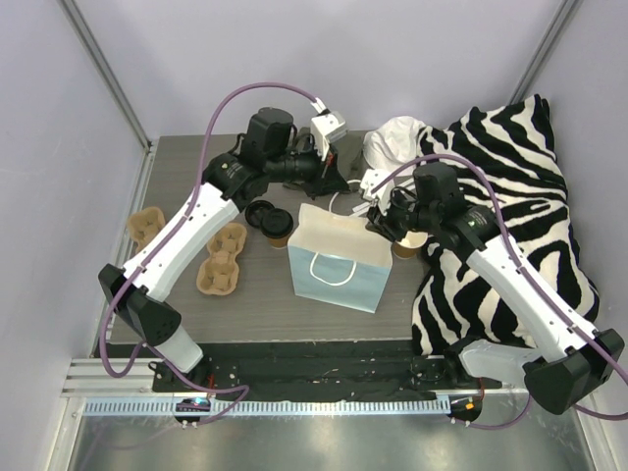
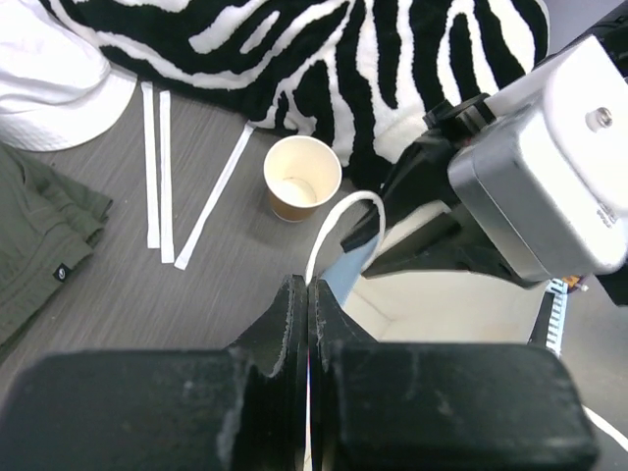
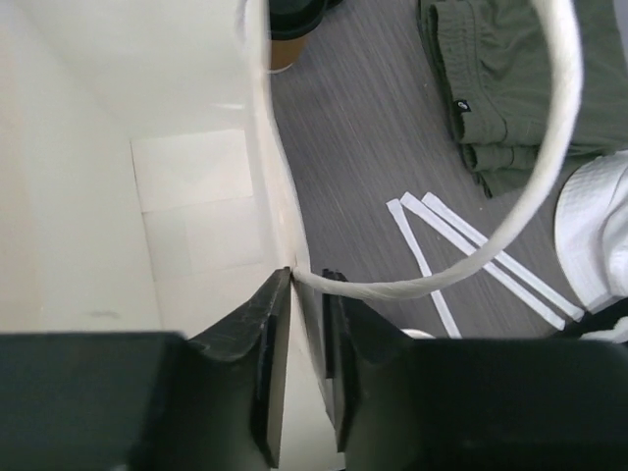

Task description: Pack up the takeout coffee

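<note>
The blue paper bag (image 1: 339,260) stands open mid-table. My left gripper (image 2: 307,285) is shut on its white cord handle (image 2: 329,221), above the bag's back edge (image 1: 339,186). My right gripper (image 3: 309,275) straddles the bag's wall (image 3: 147,147) at the handle's base. Its jaws are narrow, with a gap still showing on the outer side; it sits at the bag's right rim (image 1: 378,221). The takeout coffee (image 1: 279,225), a tan cup with a black lid, stands left of the bag and shows at the top of the right wrist view (image 3: 292,25).
A lidless tan cup (image 2: 302,177) stands by the zebra cloth (image 1: 510,177). Brown pulp carriers (image 1: 221,260) lie at the left. A loose black lid (image 1: 259,212), a green garment (image 3: 491,88), a white hat (image 1: 392,137) and white paper strips (image 2: 157,167) lie behind the bag.
</note>
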You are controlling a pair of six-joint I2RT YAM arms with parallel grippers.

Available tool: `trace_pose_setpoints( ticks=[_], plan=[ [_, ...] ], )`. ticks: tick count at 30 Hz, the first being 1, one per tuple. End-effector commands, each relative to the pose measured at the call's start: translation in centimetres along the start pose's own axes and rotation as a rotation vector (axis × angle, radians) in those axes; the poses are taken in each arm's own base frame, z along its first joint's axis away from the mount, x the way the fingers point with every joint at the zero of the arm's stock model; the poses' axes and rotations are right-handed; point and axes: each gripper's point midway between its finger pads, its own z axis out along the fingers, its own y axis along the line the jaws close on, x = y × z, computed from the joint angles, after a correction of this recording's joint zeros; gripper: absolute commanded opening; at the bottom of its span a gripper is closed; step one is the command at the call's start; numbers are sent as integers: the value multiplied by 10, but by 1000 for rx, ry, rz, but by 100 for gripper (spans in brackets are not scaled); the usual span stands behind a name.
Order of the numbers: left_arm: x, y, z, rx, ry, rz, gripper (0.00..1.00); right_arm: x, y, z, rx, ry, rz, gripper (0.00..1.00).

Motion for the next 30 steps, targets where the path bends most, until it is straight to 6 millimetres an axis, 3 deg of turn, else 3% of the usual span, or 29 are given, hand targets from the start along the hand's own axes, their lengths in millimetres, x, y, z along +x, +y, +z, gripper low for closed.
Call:
trace_pose_setpoints(
  ticks=[1, 2, 4, 12, 17, 25, 30],
  plan=[
    [-8, -4, -15, -10, -26, 8, 0, -20, 0, -1, -25, -82, -66, 18],
    [-5, -2, -13, -14, -16, 3, 0, -20, 1, -1, -27, -83, -69, 8],
    [8, 2, -11, -22, 26, -53, 0, -20, 1, -1, -31, -87, -88, 1],
    [70, 31, 5, -116, 241, -189, 0, -24, 10, -4, -71, -127, -168, 1],
    [89, 41, 17, -116, 326, -238, 0, -24, 15, -4, -93, -138, -223, 1],
    [104, 33, 25, -41, 415, -287, 0, -23, 17, -1, -100, -134, -270, 1],
    [121, 24, 18, 19, 491, -269, 0, -22, 13, 0, -85, -125, -276, 1]
  ],
)
